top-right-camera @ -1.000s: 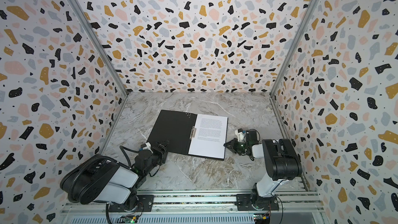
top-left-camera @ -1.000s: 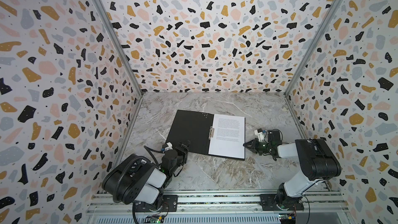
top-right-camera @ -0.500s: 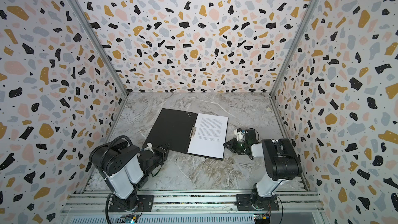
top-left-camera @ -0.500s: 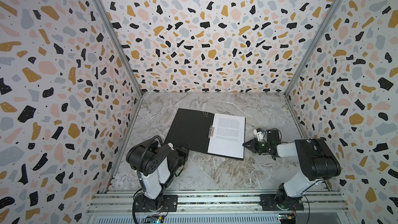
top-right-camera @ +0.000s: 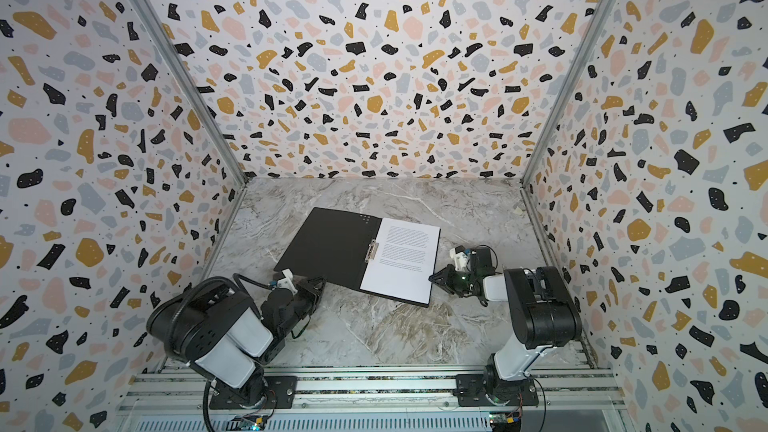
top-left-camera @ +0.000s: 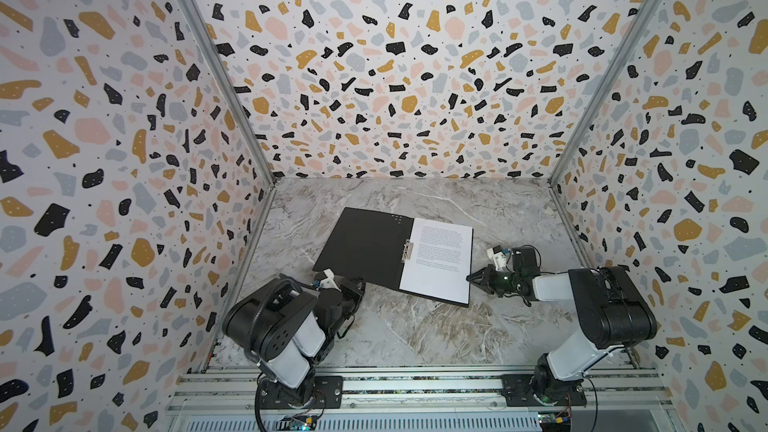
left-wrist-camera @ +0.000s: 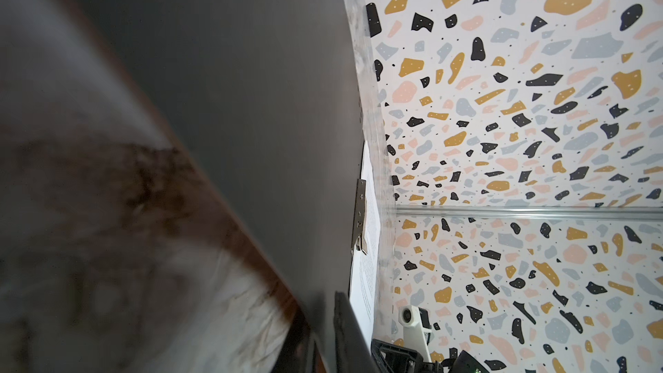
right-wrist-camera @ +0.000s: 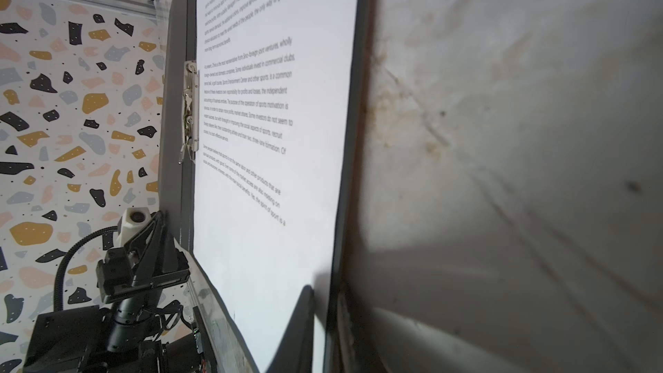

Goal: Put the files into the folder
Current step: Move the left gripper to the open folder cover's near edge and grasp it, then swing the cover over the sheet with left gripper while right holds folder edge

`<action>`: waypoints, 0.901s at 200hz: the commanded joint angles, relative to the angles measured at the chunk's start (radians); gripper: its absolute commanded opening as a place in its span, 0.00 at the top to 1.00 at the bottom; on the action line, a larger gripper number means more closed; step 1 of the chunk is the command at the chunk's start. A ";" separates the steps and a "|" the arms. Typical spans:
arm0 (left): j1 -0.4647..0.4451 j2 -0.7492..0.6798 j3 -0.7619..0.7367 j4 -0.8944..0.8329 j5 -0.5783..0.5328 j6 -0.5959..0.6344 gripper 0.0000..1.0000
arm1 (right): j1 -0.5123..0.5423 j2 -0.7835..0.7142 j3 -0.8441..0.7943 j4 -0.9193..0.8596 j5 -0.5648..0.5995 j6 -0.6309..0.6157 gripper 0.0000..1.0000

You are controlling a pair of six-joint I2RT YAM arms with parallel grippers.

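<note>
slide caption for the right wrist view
Printed sheet in the open folder beside the spine clip, right gripper at its edge

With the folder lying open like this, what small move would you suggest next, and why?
Probably the left hand should lift the folder's empty black cover and start swinging it toward the spine clip. It is closed on that cover's near edge, the printed sheet already lies on the other half, and the right hand sits at the sheet's outer edge.

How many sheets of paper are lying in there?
1. A printed text sheet lies on the right half of the open black folder, beside its metal clip. A second sheet could be hidden underneath it; these views cannot tell.
</note>
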 commanded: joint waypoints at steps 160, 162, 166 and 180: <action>-0.322 -0.328 0.385 -0.931 -0.502 0.613 0.85 | 0.025 0.096 0.118 -0.195 0.112 -0.060 0.72; -0.327 -0.323 0.388 -0.933 -0.507 0.616 0.85 | 0.025 0.096 0.121 -0.197 0.112 -0.061 0.72; -0.338 -0.317 0.394 -0.937 -0.520 0.619 0.85 | 0.027 0.097 0.125 -0.200 0.112 -0.063 0.72; -0.379 -0.293 0.424 -0.959 -0.563 0.635 0.84 | 0.027 0.106 0.142 -0.212 0.113 -0.077 0.72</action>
